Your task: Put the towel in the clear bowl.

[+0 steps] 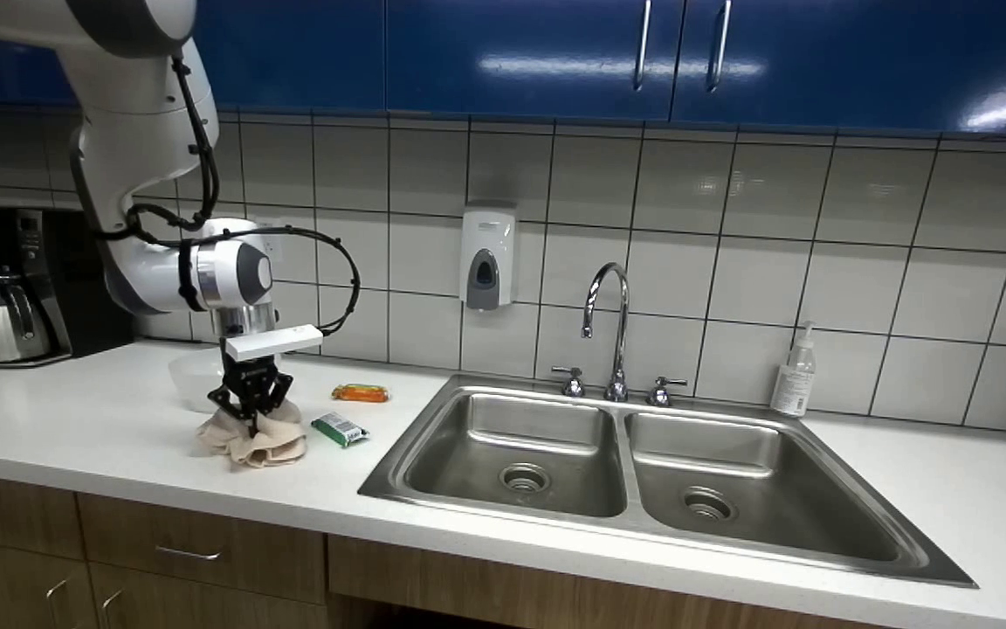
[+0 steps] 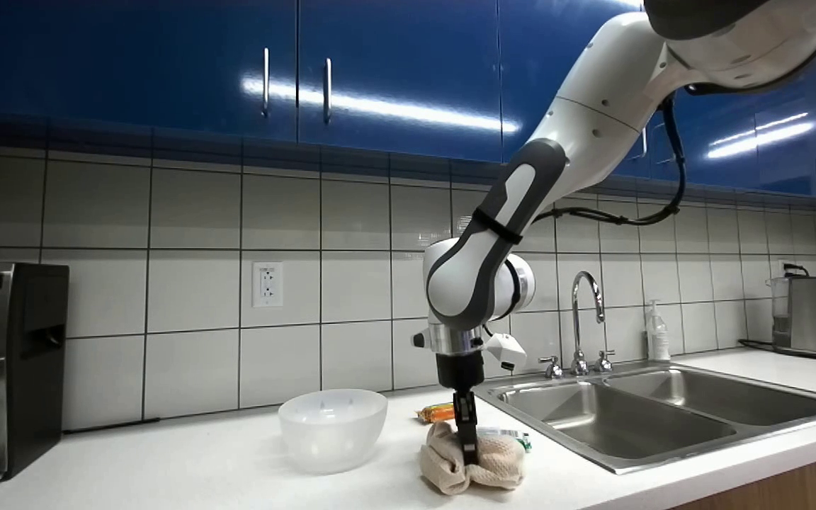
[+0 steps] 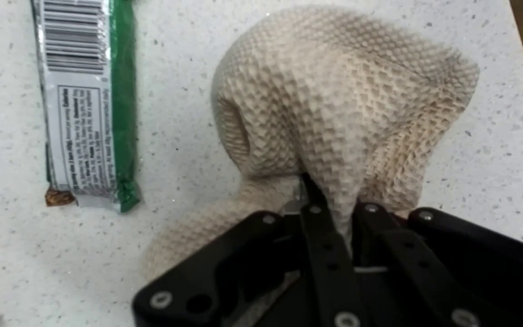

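The beige textured towel [image 1: 280, 441] is a crumpled heap that appears to rest on the white counter. It also shows in an exterior view [image 2: 503, 460] and fills the middle of the wrist view [image 3: 329, 91]. My gripper [image 1: 252, 425] points straight down into the towel; it also shows in an exterior view [image 2: 470, 457]. In the wrist view, the gripper [image 3: 334, 206] has a fold of towel pinched between its close-set fingers; the fingertips are hidden in the cloth. The clear, frosted bowl [image 2: 333, 432] stands upright beside the towel; in an exterior view the bowl [image 1: 193, 376] is partly behind the gripper.
A green-and-white wrapped bar [image 1: 340, 429] lies close to the towel, also in the wrist view [image 3: 82, 104]. An orange wrapped bar [image 1: 361, 393] lies behind it. A double sink [image 1: 625, 524], a coffee maker [image 1: 40, 288] and the counter's front edge [image 1: 162, 485] are nearby.
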Controlling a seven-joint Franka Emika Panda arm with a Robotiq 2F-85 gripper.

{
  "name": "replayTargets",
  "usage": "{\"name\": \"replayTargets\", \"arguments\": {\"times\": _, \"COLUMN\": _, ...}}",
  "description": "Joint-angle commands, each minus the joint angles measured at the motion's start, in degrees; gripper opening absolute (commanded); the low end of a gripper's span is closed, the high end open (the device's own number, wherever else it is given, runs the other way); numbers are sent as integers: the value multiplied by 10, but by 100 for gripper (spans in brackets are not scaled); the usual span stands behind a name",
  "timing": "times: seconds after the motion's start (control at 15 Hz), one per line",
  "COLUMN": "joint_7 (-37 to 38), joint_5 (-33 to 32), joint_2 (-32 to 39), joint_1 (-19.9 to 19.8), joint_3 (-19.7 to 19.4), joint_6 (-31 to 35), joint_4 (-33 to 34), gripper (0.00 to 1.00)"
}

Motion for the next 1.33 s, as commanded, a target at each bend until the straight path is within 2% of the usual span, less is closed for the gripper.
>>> {"name": "replayTargets", "arguments": {"times": 0.0, "joint_7": -3, "joint_5": 3, "joint_2": -68, "joint_1": -11, "joint_3": 6, "joint_6": 17, "joint_4": -63, "gripper": 2}}
{"name": "replayTargets", "arguments": {"times": 0.53, "joint_7": -4, "joint_5": 6, "joint_2": -159, "joint_1": -8, "joint_3": 5, "joint_6": 45, "joint_4": -127, "gripper": 2}}
{"name": "replayTargets", "arguments": {"times": 1.27, "joint_7": -2, "joint_5": 4, "joint_2": -235, "joint_1": 15, "joint_3": 6, "joint_6": 47, "joint_4": -139, "gripper": 2}}
